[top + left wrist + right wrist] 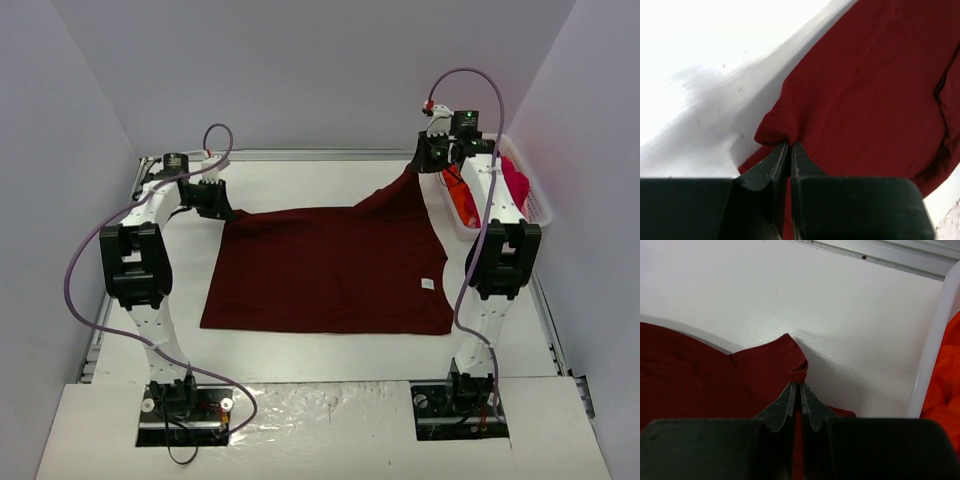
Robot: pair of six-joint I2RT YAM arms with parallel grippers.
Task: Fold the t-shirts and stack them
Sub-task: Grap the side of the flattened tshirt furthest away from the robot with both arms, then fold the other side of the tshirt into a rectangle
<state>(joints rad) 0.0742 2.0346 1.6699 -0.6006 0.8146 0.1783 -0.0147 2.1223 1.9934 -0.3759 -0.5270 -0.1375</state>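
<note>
I see the large dark maroon cloth t-shirt [330, 270] spread mostly flat at the centre of the white desk [300, 350], with its small white neck label [427, 284] toward 3 o'clock. The left gripper [790, 145] is clenched on the shirt's corner at 10 o'clock. The right gripper [800, 386] is clenched on the corner at 1 o'clock and holds it raised above the desk. At 2 o'clock, the white plastic lattice basket [538, 208] contains a bright pink shirt [515, 180] and an orange shirt [462, 200].

The t-shirt [330, 270] at the centre of the top view is plain dark maroon — its only mark is a small white neck label [427, 284]. At the right edge, a white lattice basket [541, 208] holds bright pink cloth [516, 180] and orange cloth [945, 380]. The table [300, 180] is white.
</note>
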